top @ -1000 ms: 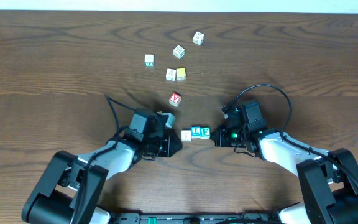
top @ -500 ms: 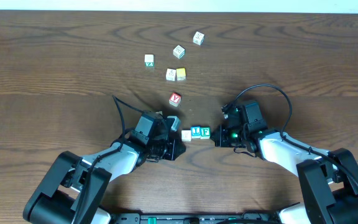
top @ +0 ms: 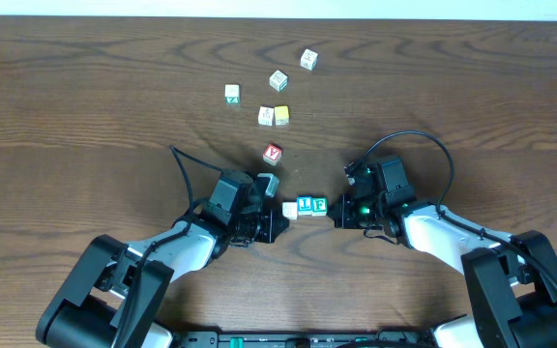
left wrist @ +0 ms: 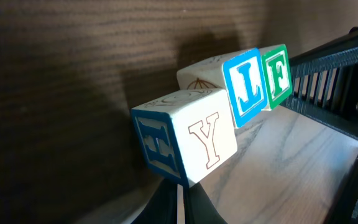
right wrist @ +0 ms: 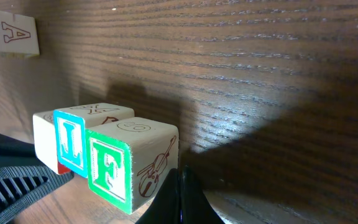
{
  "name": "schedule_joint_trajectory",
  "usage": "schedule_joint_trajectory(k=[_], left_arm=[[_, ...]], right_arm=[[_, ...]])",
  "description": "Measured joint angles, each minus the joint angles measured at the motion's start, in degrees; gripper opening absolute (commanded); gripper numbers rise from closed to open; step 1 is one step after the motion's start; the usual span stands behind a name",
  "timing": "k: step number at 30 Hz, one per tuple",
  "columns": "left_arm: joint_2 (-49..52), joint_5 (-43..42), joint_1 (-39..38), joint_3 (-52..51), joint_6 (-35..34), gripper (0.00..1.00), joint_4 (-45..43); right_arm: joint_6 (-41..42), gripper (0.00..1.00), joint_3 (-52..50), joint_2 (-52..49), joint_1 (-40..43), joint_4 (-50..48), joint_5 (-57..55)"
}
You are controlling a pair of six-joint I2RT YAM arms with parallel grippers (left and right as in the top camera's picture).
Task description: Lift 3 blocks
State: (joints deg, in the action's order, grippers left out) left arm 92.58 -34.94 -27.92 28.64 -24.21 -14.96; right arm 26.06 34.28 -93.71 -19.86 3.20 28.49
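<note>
Three blocks lie in a row on the table: a cream block (top: 290,209) with a thin "Y" outline (left wrist: 194,146), a blue "L" block (top: 305,205) (left wrist: 247,87) and a green "F" block (top: 319,205) (right wrist: 110,168). My left gripper (top: 281,225) (left wrist: 180,205) is shut, its tips at the cream block's near corner. On the other end, my right gripper (top: 335,215) (right wrist: 180,186) is shut too, with its tips against the green block's violin-picture side. The cream block sits slightly askew from the other two.
Behind the row is a red cube (top: 273,154). Farther back lie a yellow cube (top: 281,115) beside a white one (top: 266,116), and three more scattered cubes (top: 232,93) (top: 278,80) (top: 308,59). The table's far edge runs along the top.
My left arm has slid to the right, bringing its shut tips up to the cream block. The right arm and the blocks have stayed put.
</note>
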Motion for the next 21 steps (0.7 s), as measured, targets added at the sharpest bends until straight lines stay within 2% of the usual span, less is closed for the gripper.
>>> schedule_joint_trajectory(k=[21], left_arm=[[0.0, 0.87, -1.09, 0.0, -1.36, 0.07, -2.05]], right_arm=[[-0.24, 0.01, 0.0, 0.0, 0.0, 0.0, -0.02]])
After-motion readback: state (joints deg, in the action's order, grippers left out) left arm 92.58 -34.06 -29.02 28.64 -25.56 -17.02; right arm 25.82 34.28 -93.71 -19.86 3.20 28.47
